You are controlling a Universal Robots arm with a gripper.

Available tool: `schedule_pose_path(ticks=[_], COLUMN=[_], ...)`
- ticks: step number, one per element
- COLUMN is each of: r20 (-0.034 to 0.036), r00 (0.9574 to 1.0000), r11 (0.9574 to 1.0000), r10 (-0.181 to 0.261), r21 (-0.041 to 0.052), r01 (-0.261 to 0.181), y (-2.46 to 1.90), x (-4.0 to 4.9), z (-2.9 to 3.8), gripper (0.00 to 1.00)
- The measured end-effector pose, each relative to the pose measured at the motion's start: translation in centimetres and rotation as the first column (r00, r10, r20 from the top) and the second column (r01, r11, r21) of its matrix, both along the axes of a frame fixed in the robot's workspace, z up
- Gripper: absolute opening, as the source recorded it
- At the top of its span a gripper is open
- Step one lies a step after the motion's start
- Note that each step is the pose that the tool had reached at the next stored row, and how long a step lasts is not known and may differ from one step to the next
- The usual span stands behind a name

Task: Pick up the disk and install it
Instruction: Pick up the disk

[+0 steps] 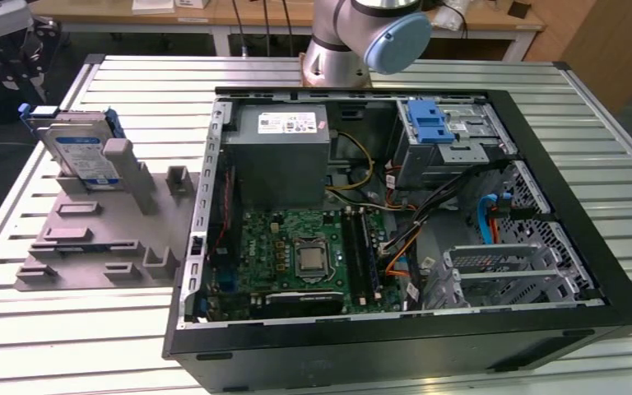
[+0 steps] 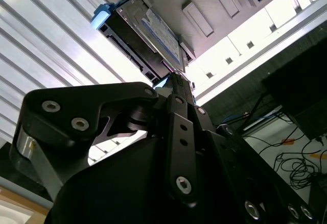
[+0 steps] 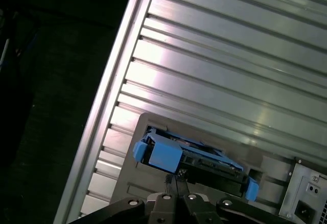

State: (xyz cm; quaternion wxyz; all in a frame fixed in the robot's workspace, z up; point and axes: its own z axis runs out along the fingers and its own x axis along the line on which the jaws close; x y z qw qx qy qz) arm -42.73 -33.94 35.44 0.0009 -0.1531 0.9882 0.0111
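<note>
Tool (image 3: pixel 174 179) closed and empty, disk (image 3: pixel 204 164) standing in grey stand (image 3: pixel 130 185) just beyond tips

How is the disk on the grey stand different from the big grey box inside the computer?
The disk is thin and stands on edge in the grey stand, outside the computer case; the grey box is bulky and sits inside it. The disk has a blue frame and a blue-and-white label; the grey box has only a white sticker. Both are silvery-grey metal.
</note>
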Motion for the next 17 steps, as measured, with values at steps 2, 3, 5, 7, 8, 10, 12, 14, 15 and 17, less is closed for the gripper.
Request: schedule_pose_path(ticks=[2,3,5,7,8,10,12,14,15,17], r20=[0.0,0.0,0.0,0.0,0.0,0.0,0.0,0.0,0.0,0.0], r00=[1.0,1.0,1.0,1.0,1.0,1.0,1.0,1.0,1.0,0.9999], r11=[1.0,1.0,1.0,1.0,1.0,1.0,1.0,1.0,1.0,0.9999], r10=[0.001,0.001,0.002,0.002,0.002,0.002,0.004,0.005,0.006,0.012], r21=[0.0,0.0,0.0,0.0,0.0,0.0,0.0,0.0,0.0,0.0], r01=[-0.001,-0.001,-0.002,-0.002,-0.002,-0.002,-0.004,-0.005,-0.006,-0.012], y=[0.0,0.0,0.0,0.0,0.0,0.0,0.0,0.0,0.0,0.0], x=[0.0,0.0,0.0,0.0,0.0,0.0,0.0,0.0,0.0,0.0], z=[0.0,0.0,0.0,0.0,0.0,0.0,0.0,0.0,0.0,0.0], gripper=[0.11,0.11,0.11,0.11,0.11,0.11,0.11,0.11,0.11,0.11])
